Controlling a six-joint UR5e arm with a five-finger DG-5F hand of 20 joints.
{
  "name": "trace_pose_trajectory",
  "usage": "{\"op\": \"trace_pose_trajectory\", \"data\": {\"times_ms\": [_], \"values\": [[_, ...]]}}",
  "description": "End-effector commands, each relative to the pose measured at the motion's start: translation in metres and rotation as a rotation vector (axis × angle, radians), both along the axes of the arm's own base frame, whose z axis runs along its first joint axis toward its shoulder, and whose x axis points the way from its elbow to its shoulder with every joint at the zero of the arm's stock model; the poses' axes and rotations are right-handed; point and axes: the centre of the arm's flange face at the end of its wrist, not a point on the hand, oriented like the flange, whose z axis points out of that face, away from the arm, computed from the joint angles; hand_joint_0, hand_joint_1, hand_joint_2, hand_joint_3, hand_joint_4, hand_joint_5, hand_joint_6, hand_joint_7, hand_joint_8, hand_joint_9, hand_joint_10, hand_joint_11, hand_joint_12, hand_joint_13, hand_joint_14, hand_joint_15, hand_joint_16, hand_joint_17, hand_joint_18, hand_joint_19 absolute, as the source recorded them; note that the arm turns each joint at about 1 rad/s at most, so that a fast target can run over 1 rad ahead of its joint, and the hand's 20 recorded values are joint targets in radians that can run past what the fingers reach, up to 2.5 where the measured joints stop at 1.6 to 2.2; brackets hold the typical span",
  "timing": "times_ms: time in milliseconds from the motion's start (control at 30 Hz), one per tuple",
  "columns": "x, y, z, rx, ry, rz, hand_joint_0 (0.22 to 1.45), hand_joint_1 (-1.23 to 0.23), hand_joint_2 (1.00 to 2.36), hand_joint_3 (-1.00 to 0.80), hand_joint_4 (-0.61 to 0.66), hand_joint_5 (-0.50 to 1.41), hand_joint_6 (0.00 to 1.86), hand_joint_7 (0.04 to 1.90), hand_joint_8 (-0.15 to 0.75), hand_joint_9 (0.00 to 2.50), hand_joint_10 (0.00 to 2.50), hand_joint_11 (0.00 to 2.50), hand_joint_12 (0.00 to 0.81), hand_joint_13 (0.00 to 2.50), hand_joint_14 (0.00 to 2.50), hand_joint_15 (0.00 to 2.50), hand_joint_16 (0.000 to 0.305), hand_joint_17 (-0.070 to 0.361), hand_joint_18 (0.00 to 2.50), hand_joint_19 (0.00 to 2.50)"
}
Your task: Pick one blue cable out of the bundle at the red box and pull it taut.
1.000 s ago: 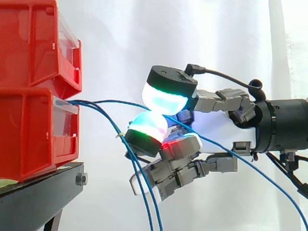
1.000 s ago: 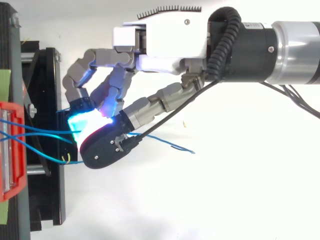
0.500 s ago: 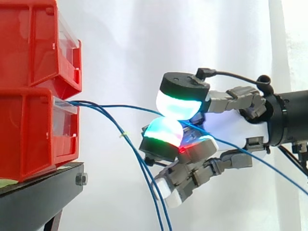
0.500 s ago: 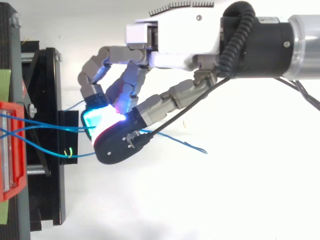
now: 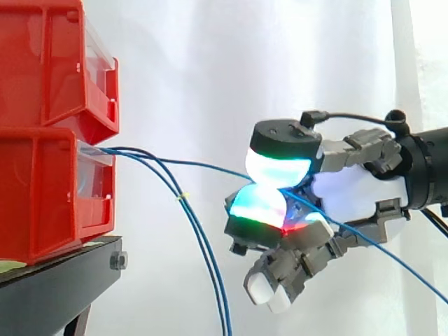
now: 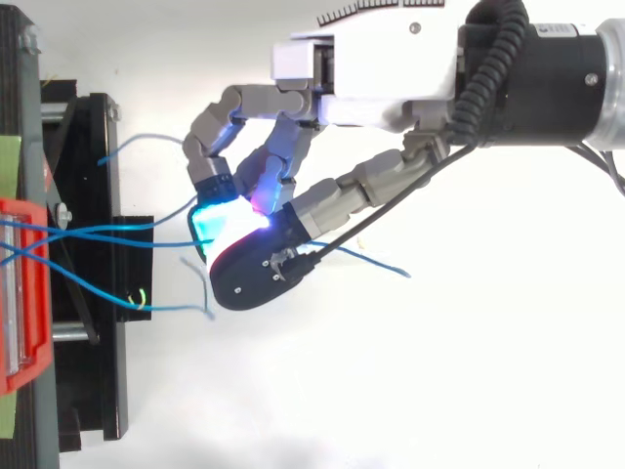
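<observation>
side view: we have one blue cable (image 5: pixel 203 164) pinched between two glowing pads (image 5: pixel 278 162) of the hand (image 5: pixel 350 192), with the other fingers curled below. the cable runs from the lower red box (image 5: pixel 42 189) at the left to the pinch on the right, sagging only a little, and the rest of the bundle (image 5: pixel 210 266) droops down. we judge the pull is under way. next we draw away to the right, holding the pinch firm. the box sits on a black stand (image 5: pixel 56 280) before a white curtain (image 5: pixel 210 70).

bins (image 5: pixel 49 189) left, hand (image 5: pixel 350 192) right, cable (image 5: pixel 196 162) between
</observation>
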Motion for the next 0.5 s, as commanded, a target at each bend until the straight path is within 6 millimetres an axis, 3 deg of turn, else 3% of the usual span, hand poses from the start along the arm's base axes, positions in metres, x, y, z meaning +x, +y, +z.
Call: {"op": "trace_pose_trajectory", "data": {"times_ms": [0, 233, 467], "values": [[-0.005, 0.001, -0.017, -0.002, 0.014, -0.006, 0.63, -0.85, 1.02, -0.15, 0.19, -0.12, 0.89, 1.27, 0.386, 1.0, 0.02, 1.05, 0.386, 0.67, 0.01, 0.39, 0.054, 0.122, 0.6, 0.35], [-0.004, 0.004, -0.043, 0.005, -0.081, -0.004, 0.64, -0.85, 1.02, -0.14, 0.19, -0.11, 0.9, 1.26, 0.379, 0.95, 0.02, 0.94, 0.386, 0.64, 0.01, 0.37, 0.054, 0.122, 0.59, 0.34], [0.0, 0.009, -0.043, 0.034, -0.12, 0.003, 0.64, -0.85, 1.02, -0.15, 0.19, -0.12, 0.9, 1.27, 0.381, 0.94, 0.02, 0.91, 0.387, 0.63, 0.01, 0.36, 0.054, 0.121, 0.58, 0.34]]}}
